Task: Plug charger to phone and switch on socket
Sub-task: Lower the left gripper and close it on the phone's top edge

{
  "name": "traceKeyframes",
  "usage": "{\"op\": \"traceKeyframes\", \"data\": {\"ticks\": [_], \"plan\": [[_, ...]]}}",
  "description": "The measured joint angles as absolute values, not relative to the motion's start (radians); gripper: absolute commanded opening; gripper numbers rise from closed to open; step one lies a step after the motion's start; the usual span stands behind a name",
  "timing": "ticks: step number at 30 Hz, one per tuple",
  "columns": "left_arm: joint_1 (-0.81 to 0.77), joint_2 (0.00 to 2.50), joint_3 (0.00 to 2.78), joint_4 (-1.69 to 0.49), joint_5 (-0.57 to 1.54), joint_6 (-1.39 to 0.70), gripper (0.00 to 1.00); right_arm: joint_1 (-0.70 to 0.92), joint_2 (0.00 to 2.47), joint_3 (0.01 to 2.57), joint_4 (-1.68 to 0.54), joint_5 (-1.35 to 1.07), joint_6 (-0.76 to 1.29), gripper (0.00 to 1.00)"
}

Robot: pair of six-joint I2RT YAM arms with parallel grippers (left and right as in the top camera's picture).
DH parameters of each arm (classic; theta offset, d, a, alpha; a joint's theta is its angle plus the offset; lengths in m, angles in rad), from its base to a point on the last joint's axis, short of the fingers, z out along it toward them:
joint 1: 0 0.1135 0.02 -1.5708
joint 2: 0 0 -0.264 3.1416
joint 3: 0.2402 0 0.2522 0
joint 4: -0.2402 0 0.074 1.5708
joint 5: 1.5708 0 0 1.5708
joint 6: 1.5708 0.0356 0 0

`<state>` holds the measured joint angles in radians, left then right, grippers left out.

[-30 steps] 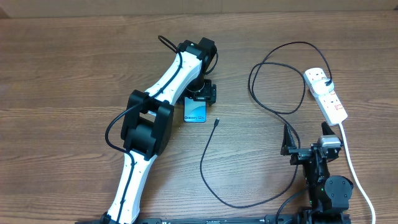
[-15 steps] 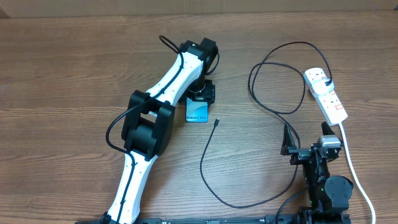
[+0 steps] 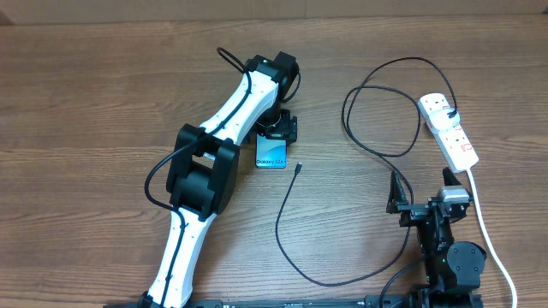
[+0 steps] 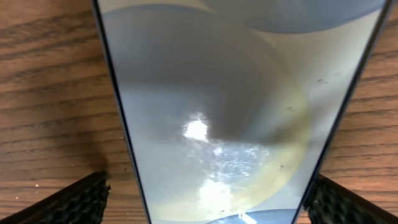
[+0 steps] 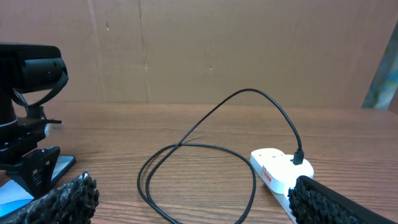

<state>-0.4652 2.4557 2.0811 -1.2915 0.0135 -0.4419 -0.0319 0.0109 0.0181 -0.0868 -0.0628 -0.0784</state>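
My left gripper (image 4: 211, 200) spread astride phone (image 4: 236, 93) | right gripper (image 5: 193, 199) spread, 4 o'clock | risk: I close off-centre, phone skews from charger tip (image 3: 297, 168)

Two robot arms stand at one worktop (image 3: 86, 103): the left arm (image 3: 214, 162) and the right arm (image 3: 445, 231). Each wrist view shows two fingers, one at each lower corner, so the left fingers (image 4: 68, 202) and the right fingers (image 5: 59, 202) make four in all. There is one phone (image 3: 271, 154), one charger (image 3: 282, 231) with a single connector tip (image 3: 297, 168), and one socket (image 3: 449, 130). The socket carries one black plug (image 3: 451, 114), one red-and-white label (image 3: 463, 150) and one thick white cord (image 3: 488, 231); its switches are too small to count. Two cables lie on the worktop, one thin and black, one thick and white.
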Motion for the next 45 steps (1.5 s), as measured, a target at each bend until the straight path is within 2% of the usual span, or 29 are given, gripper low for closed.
{"op": "traceKeyframes", "data": {"ticks": [5, 7, 11, 14, 32, 45], "plan": [[-0.466, 2.456, 2.080, -1.286, 0.018, -0.442, 0.86, -0.032, 0.011, 0.018, -0.087, -0.062, -0.078, 1.00], [-0.465, 2.456, 2.080, -1.285, 0.022, -0.442, 0.81, -0.032, 0.011, 0.018, -0.086, -0.063, -0.078, 1.00], [-0.467, 2.456, 2.080, -1.282, 0.025, -0.442, 0.80, -0.032, 0.011, 0.018, -0.087, -0.062, -0.078, 1.00], [-0.468, 2.456, 2.080, -1.278, 0.027, -0.442, 0.74, -0.032, 0.011, 0.018, -0.086, -0.062, -0.078, 1.00], [-0.467, 2.462, 2.101, -1.321, 0.022, -0.442, 0.74, -0.032, 0.011, 0.018, -0.086, -0.063, -0.078, 1.00], [-0.379, 2.494, 2.200, -1.425, 0.132, -0.442, 0.73, -0.032, 0.011, 0.018, -0.087, -0.062, -0.078, 1.00]]}}
